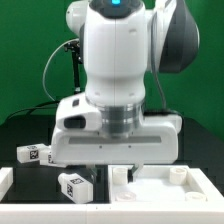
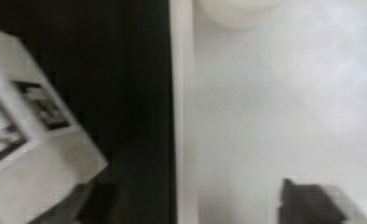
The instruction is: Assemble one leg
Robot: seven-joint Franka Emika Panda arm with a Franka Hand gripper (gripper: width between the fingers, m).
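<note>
A white leg (image 2: 29, 120) with black-and-white tags lies on the black table beside the large white panel (image 2: 278, 100). In the exterior view this leg (image 1: 75, 184) lies just below my hand, by the panel's (image 1: 175, 185) edge. A second tagged leg (image 1: 33, 153) lies further toward the exterior view's left. My gripper (image 2: 198, 205) is open, with its dark fingertips (image 2: 313, 200) slightly apart. The panel's edge lies between them, and they hold nothing. In the exterior view the hand hangs low and the fingers show below it.
The panel has a round bump (image 2: 233, 10) near its edge and raised knobs (image 1: 178, 174) on top. Another white part (image 1: 5, 185) sits at the exterior view's lower left. A green backdrop stands behind the black table.
</note>
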